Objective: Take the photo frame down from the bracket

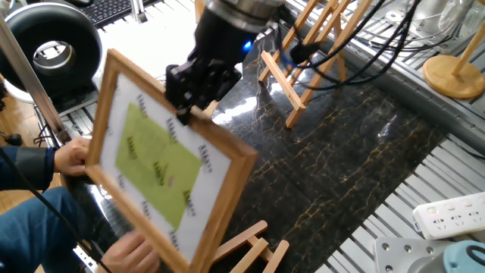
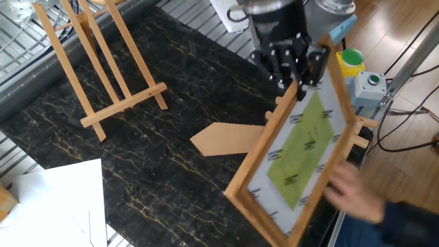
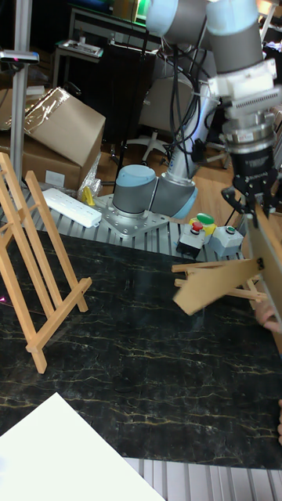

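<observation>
Gripping the top rail of the photo frame (image 2: 302,147), the gripper (image 2: 296,71) holds it tilted in the air above the dark veined marble-look table (image 2: 137,158). Its light-wood border encloses a white mat around a yellow-green picture. At about ten o'clock, well apart, stands the slat-legged wooden bracket (image 2: 96,62).

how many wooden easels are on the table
2. An upright easel stands at the far end from the robot base; a flat-folded easel lies by the table edge, partly hidden behind the frame held in the gripper.
</observation>
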`<state>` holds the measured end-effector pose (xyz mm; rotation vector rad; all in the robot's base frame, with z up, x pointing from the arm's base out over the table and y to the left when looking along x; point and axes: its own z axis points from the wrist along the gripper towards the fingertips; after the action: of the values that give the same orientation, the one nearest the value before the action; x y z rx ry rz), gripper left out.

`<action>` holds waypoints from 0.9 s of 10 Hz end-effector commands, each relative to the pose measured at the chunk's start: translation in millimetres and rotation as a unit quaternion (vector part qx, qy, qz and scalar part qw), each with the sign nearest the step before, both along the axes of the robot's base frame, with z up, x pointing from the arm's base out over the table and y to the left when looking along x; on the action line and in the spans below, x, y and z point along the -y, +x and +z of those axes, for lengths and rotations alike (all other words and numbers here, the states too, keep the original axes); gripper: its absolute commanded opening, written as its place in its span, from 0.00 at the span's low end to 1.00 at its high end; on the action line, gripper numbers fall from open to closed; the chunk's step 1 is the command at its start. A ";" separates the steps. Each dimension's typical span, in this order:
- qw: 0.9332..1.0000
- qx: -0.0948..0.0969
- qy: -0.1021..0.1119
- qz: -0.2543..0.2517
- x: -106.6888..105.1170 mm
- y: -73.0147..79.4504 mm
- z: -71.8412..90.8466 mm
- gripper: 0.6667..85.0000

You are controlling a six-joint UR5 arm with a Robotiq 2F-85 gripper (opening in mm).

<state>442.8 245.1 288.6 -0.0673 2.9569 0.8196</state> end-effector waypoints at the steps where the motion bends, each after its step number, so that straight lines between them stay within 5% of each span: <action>1: 1.000 -0.001 -0.007 0.018 -0.8 8.6 -22.3 0.01; 4: 0.999 -0.012 0.046 0.009 -24.9 19.0 -31.5 0.01; 9: 0.999 0.000 0.037 0.023 -21.0 29.4 -58.6 0.01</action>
<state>465.8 264.3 240.0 -0.1250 2.9451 0.9194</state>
